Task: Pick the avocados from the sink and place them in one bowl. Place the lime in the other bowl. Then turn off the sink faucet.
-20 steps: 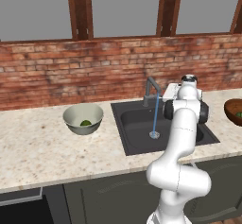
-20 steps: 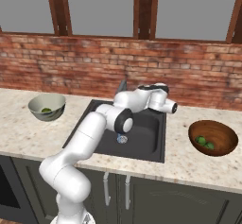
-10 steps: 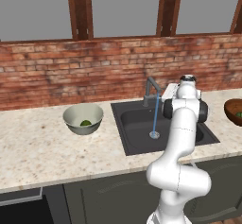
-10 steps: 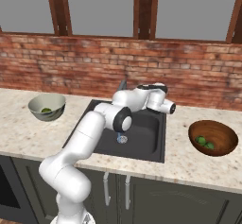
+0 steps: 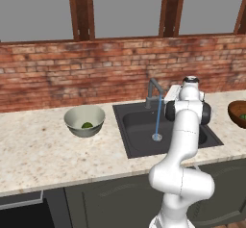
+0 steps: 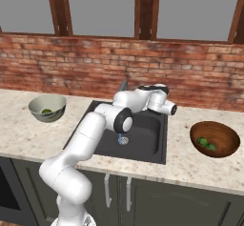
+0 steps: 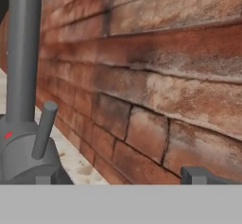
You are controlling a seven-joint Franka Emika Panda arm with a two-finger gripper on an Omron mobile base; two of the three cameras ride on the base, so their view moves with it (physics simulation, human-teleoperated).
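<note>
My gripper (image 7: 118, 177) is open with nothing between its fingers, at the back of the sink (image 5: 166, 131) and facing the brick wall. The sink faucet (image 7: 21, 57) rises at the left of the hand view. Its small lever (image 7: 43, 129) stands just beyond my left fingertip (image 7: 42, 179). A thin stream of water (image 5: 158, 119) still falls from the faucet (image 5: 153, 90) onto the drain. Two avocados (image 6: 207, 144) lie in the brown bowl (image 6: 224, 133) on the right. The lime (image 5: 87, 125) lies in the pale grey-green bowl (image 5: 77, 116) on the left.
A brick wall (image 5: 96, 73) runs close behind the counter, directly ahead of my fingers. Speckled counter (image 5: 43, 150) stretches left of the sink, and the brown bowl (image 5: 239, 112) sits at the right edge of the left base view.
</note>
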